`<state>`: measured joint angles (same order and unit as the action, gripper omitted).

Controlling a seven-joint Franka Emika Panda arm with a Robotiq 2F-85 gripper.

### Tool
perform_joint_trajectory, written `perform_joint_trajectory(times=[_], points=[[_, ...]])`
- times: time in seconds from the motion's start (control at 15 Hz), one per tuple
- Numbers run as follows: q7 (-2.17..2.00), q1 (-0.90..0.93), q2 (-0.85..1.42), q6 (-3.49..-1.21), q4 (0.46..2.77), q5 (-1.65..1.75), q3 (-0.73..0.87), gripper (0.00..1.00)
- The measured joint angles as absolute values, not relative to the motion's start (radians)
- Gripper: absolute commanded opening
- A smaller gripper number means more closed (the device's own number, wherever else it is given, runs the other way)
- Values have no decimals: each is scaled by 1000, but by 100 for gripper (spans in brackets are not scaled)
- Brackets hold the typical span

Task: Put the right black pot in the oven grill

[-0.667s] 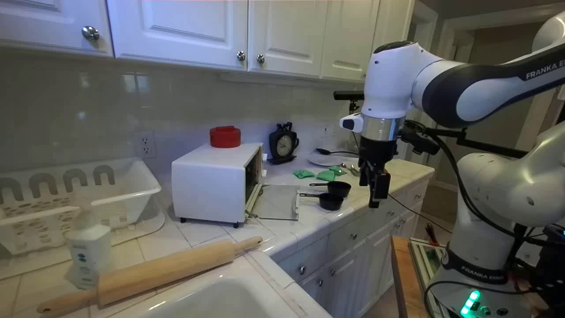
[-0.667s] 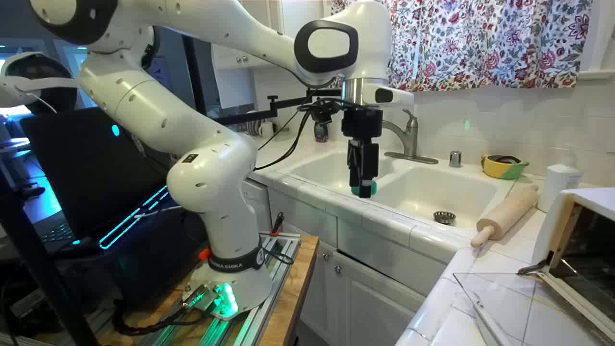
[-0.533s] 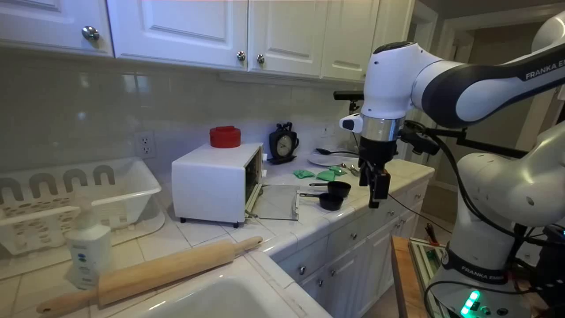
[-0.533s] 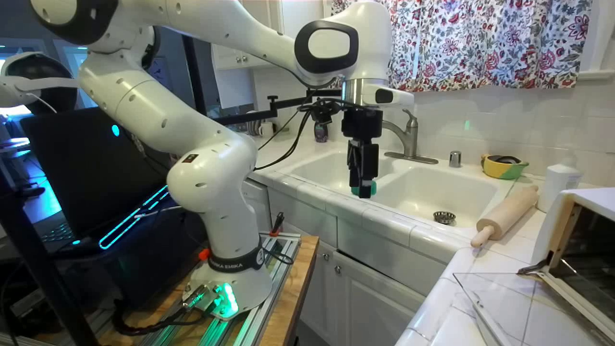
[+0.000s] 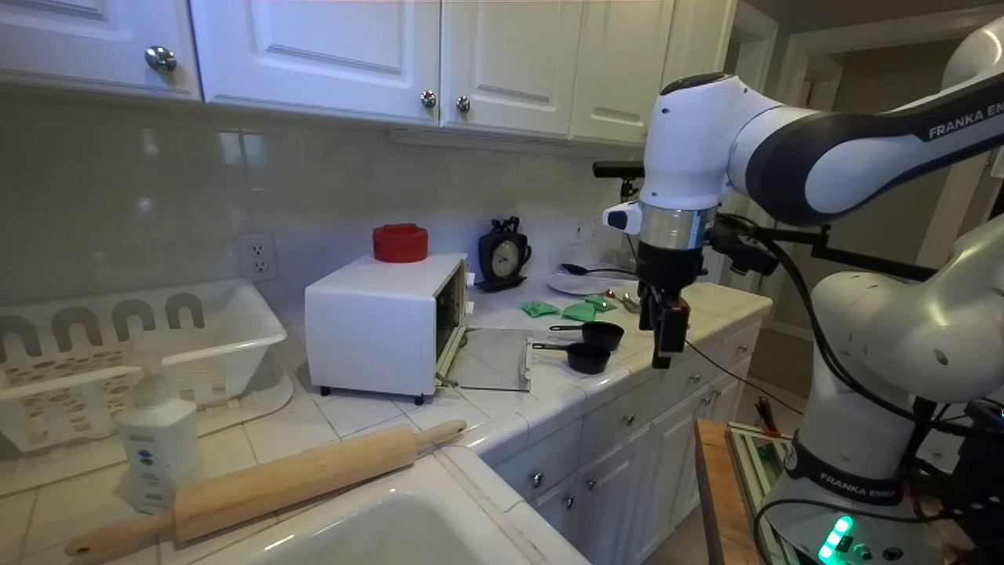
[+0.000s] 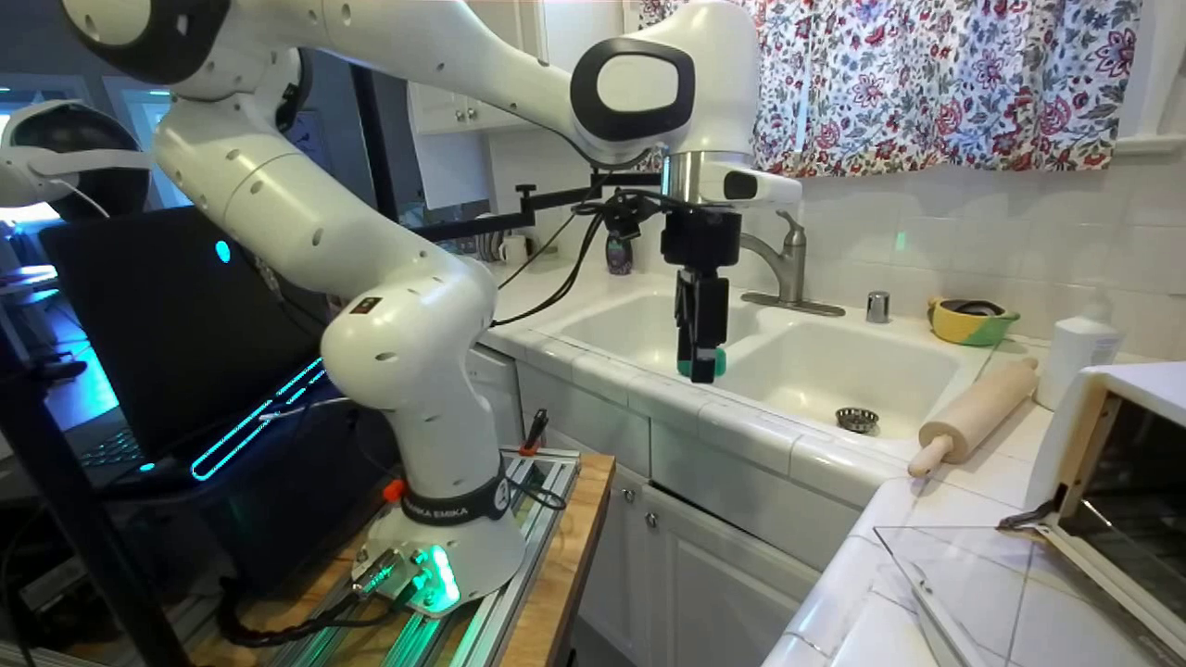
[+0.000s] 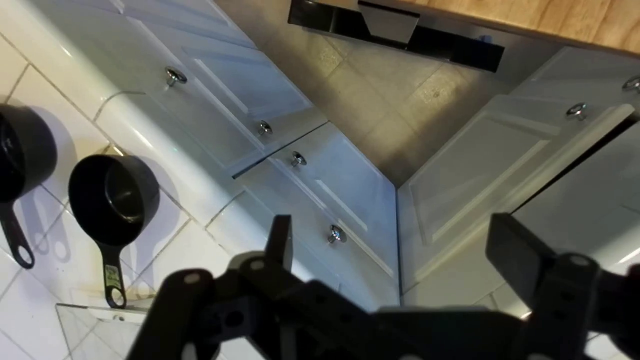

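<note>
While our jaws stand wide apart with nothing between them, the far pot (image 5: 604, 337) lies to their left on the counter (image 5: 486, 402) in an exterior view, its handle (image 5: 565, 328) pointing left toward the oven (image 5: 371, 337). We judge it the right-hand one but cannot be certain; in the wrist view the near pot (image 7: 114, 210) sits between it and the jaws, so we should reach past.

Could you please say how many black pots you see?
2, on the counter: in an exterior view, the nearer black pot and, just beyond, the farther black pot; others may be hidden.
</note>
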<state>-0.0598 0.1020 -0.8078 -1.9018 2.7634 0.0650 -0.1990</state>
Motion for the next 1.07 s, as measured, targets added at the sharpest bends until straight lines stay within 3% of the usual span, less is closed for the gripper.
perform_joint_trajectory(times=[1.07], points=[[-444, -127, -385, -1902, 2418, -22, -7, 100]])
